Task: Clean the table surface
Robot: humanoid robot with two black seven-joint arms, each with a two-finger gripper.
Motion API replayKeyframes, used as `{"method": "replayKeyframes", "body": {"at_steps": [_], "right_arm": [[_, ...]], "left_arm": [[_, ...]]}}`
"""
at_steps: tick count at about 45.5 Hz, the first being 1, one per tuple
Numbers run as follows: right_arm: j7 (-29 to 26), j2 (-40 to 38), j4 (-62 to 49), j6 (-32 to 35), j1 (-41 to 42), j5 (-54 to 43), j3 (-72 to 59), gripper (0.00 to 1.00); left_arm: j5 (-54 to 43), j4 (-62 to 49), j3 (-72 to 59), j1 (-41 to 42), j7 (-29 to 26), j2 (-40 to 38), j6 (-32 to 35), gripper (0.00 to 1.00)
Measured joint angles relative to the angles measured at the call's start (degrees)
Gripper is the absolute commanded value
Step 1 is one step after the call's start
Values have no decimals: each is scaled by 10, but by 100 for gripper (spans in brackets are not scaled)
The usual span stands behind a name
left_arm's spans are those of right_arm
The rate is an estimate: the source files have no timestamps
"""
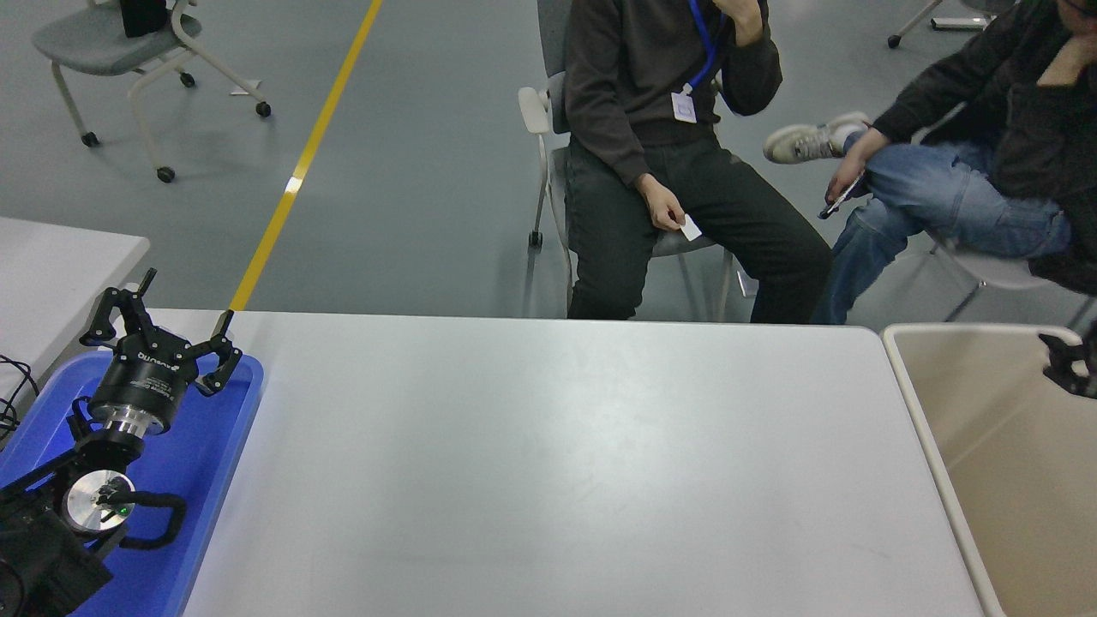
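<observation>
The table surface (548,463) is a wide, smooth, light grey-white top that fills the lower middle of the head view, with nothing lying on it. My left gripper (184,302) is parked at the lower left, over the blue tray (218,446), and it is open and holds nothing. Only a small black part of my right gripper (1071,367) shows at the right edge, above the beige bin (921,411). Whether it is open or shut does not show.
The beige bin stands against the table's right end. A smaller white table (60,266) sits at the far left. Two people sit on chairs beyond the far edge, one (668,163) at centre and one (968,171) at right. A wheeled chair (128,51) stands at top left.
</observation>
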Motion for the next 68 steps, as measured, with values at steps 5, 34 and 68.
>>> {"method": "replayKeyframes", "body": {"at_steps": [5,34,68], "right_arm": [[2,24,50,3,-35,0,50,100],[33,189,119,40,-98,-19,153,100],[137,295,15,47,-56,-123,132,100]], "left_arm": [[0,0,0,0,0,0,0,100],[0,0,0,0,0,0,0,100],[0,0,0,0,0,0,0,100]]}}
